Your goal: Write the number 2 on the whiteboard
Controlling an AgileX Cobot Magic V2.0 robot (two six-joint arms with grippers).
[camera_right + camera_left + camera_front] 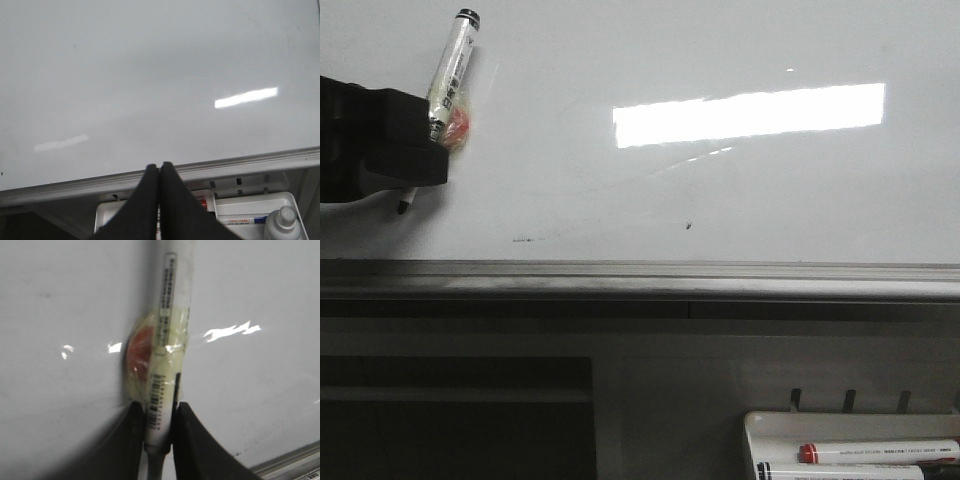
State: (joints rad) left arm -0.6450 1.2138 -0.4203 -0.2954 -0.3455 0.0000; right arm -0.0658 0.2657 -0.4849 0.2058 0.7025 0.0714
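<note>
The whiteboard [650,190] fills the front view, glossy white with a bright rectangular reflection and a grey rail [640,278] along its lower edge. No drawn 2 shows on it, only small dark specks. My left gripper [415,150] at the far left is shut on a white marker [450,75] with tape and a red patch; its black tip [402,207] is at the board surface. In the left wrist view the fingers [192,445] clamp the marker [167,355]. My right gripper [159,167] is shut and empty, over the board's rail and tray; it does not show in the front view.
A white marker tray [752,425] hangs below the rail at lower right, holding a red-capped marker [880,452]. In the right wrist view the tray [295,200] also holds a small white bottle [282,225]. A dark opening [455,420] lies under the rail at lower left.
</note>
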